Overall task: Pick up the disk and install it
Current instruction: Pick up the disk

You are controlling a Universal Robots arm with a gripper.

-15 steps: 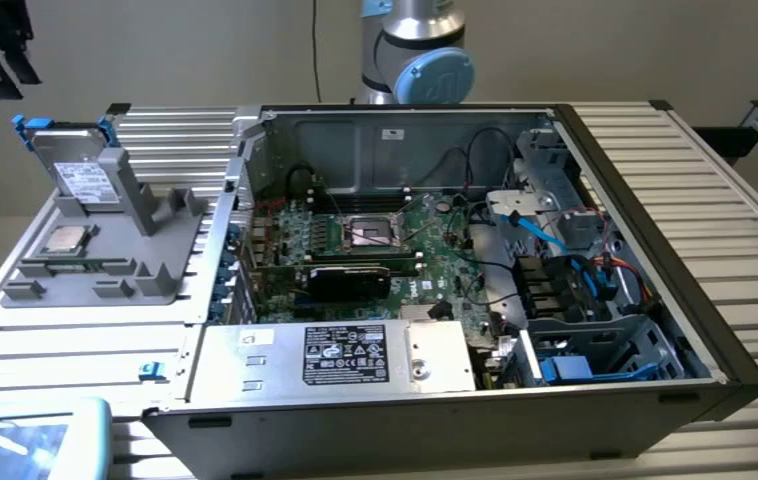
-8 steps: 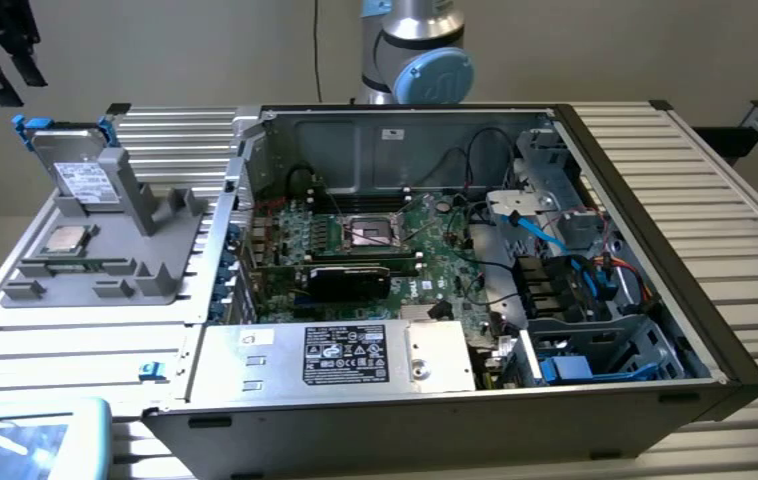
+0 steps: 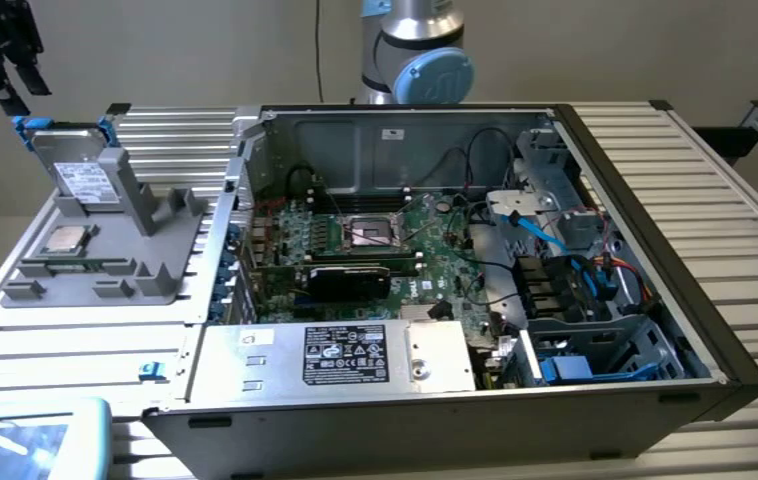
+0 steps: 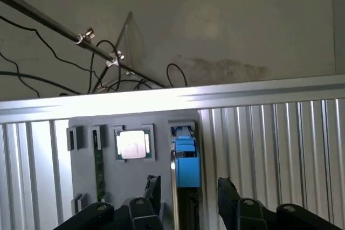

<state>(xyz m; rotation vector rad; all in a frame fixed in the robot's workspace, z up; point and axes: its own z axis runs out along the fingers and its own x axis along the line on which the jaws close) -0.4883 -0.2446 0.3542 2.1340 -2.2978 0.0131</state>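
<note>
**Operator:** While the black gripper [image 3: 16, 92] hangs over the exterior view's left end of the ribbed metal surface [image 3: 699, 200], where is the flat silver disk with the white label and bright blue plastic frame [image 3: 75, 168]?

**Technician:** The disk stands on edge in a slot of the grey plastic fixture [image 3: 152, 215]. The fixture rests on the surface, just beside the open black computer case [image 3: 352, 135], on the exterior view's left of it. The gripper is above the disk and apart from it.

**Operator:** State the condition of the fingers.

**Technician:** Released. In the wrist view, the two black fingers [image 4: 153, 192] of the gripper [image 4: 190, 197] stand spread, one on each side of the disk's [image 4: 186, 157] blue-framed edge. There is a gap on both sides, and they grasp nothing.

**Operator:** List the other items on the fixture [image 4: 83, 179].

**Technician:** A small square silver processor chip [image 3: 64, 239] [image 4: 131, 145] lies flat in a pocket just beside the disk slot. A narrow green circuit strip [image 4: 99, 165] sits in a slot on the far side of the chip from the disk.

**Operator:** Describe the case.

**Technician:** It lies on its side with the interior exposed. A green motherboard [image 3: 406, 262] covers the floor of the case. A large silver box with a black label [image 3: 352, 355] occupies the near end. Blue cables [image 3: 546, 240] run along the exterior view's right side. The arm's silver-and-blue joint [image 3: 419, 60] rises behind the case.
</note>
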